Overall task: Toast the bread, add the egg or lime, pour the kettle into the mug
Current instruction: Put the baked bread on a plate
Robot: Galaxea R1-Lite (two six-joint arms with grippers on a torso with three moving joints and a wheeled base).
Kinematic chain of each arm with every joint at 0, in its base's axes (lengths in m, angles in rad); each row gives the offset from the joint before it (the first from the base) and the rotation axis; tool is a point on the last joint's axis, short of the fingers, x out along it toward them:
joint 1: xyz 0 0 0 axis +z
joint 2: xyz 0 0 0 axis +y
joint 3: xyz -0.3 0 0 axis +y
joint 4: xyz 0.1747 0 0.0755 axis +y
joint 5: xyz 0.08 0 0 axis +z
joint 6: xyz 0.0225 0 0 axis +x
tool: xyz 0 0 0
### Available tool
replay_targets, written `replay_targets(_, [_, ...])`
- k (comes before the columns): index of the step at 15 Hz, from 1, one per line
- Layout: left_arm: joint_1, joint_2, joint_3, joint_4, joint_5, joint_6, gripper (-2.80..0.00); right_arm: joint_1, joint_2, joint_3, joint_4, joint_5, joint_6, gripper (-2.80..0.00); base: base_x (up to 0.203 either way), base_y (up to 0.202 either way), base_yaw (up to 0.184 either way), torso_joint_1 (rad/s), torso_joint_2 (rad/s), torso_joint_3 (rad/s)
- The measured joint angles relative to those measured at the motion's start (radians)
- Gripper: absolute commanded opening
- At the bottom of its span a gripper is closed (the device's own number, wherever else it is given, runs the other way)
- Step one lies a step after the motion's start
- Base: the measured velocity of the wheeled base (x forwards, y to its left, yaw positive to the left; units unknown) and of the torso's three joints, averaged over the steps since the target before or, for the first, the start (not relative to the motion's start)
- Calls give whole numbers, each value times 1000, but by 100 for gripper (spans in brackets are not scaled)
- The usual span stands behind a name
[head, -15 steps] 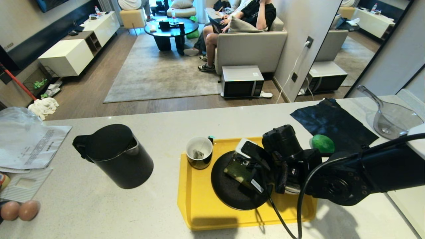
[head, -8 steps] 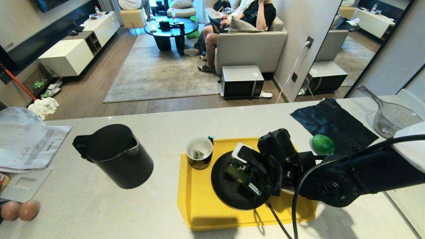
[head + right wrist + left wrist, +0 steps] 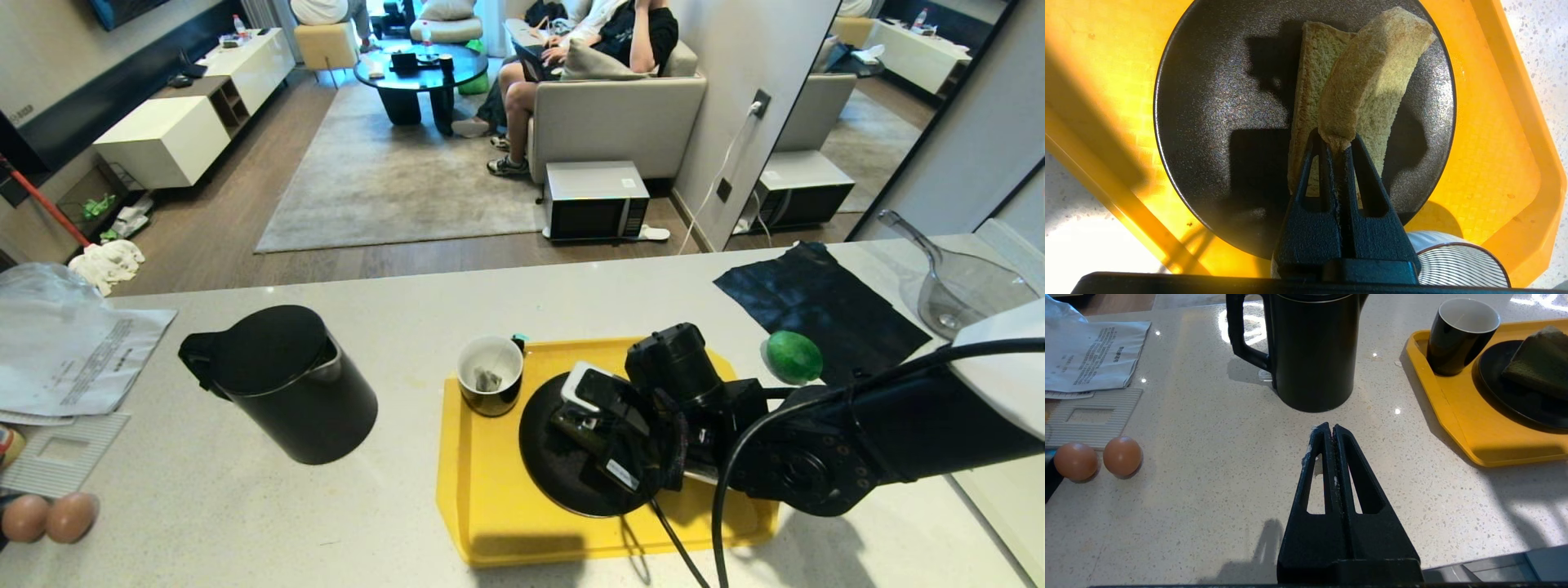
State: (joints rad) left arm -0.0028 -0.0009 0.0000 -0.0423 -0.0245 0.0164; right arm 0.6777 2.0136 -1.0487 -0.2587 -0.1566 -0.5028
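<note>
Fingers (image 3: 1331,433) of the left gripper (image 3: 1332,430) are pressed together on nothing, hovering over the speckled pale desk (image 3: 245,506) just short of the tall matte black kettle (image 3: 282,384); this arm is outside the head view. Two plain brown eggs (image 3: 49,517) lie at the desk's left edge. Right of the kettle, the small glossy black mug (image 3: 490,376) with a white inside stands in the far-left corner of the yellow plastic tray (image 3: 490,506). On the tray sits a round black plate (image 3: 1208,134), and above it the right gripper (image 3: 1338,141) points down, its fingers clamped on a corner of the thick slice of bread (image 3: 1367,73). In the head view the wrist hides nearly the whole slice. Whether the bread's far edge touches the plate cannot be told. A striped bowl (image 3: 1453,261) is mostly hidden behind the wrist. Further right, the glossy green lime (image 3: 793,357) lies on the desk beside the tray.
</note>
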Motion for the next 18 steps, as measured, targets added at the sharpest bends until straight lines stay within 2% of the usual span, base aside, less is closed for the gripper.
replay_targets(3, [0,0,0,0,0,0,-280,1,1,-2,0,0,0,-280,0,0,0,0,0,0])
replay_targets(4, [0,0,0,0,0,0,-280,0,2,-2,0,0,0,0,0,0,0,0,0,0])
replay_targets(11, [0,0,0,0,0,0,-280,1,-2,1,-1,-1,2,0,0,0,0,0,0,0])
replay_targets(18, [0,0,0,0,0,0,-280,1,11,6,-79,-1,-7,0,0,0,0,0,0,0])
